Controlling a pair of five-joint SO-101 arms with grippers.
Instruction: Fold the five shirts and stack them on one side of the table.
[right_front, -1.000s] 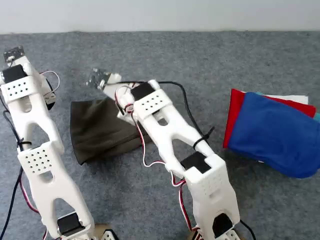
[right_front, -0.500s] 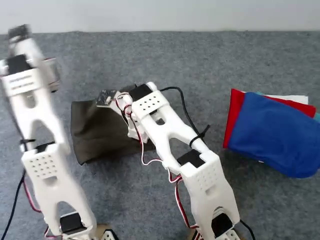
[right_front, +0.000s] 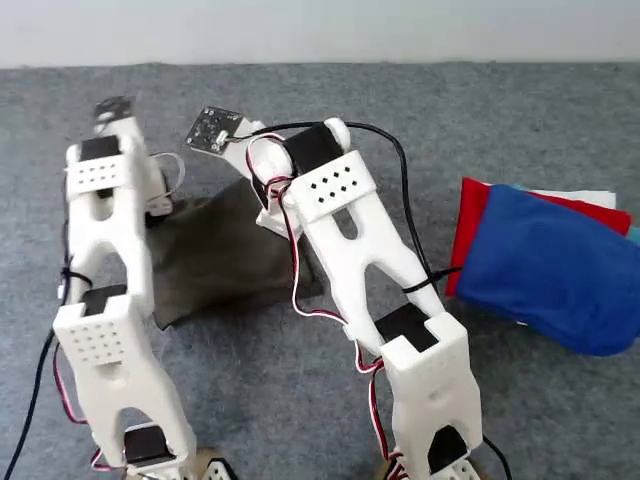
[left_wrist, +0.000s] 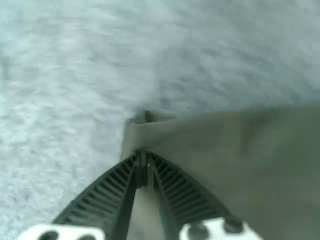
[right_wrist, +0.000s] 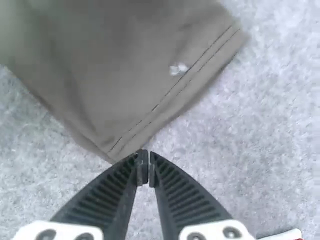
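Olive shirt (right_front: 215, 265) is sitting between the two arms, and both are reaching toward it. The left end effector (left_wrist: 143, 167) is pressing its jaws together over the shirt's far-left corner, with cloth showing under the ribbed fingers, but it is not pinching that corner. The right end effector (right_wrist: 143, 165) is likewise keeping its jaws shut, above the stitched hem near the other far corner. It appears to be holding none of the cloth, and is hovering the higher of the two.

The shirt is spreading toward the near side and resting on the grey desk (right_front: 450, 120). Its long axis is running left to right, from one end effector to the other. Any fold is therefore likely going across that line, far edge toward near edge.

Farther right, well apart from the olive shirt, a blue shirt (right_front: 550, 265) is lying folded on top of a red shirt (right_front: 470, 225). The right arm is standing nearer that stack.
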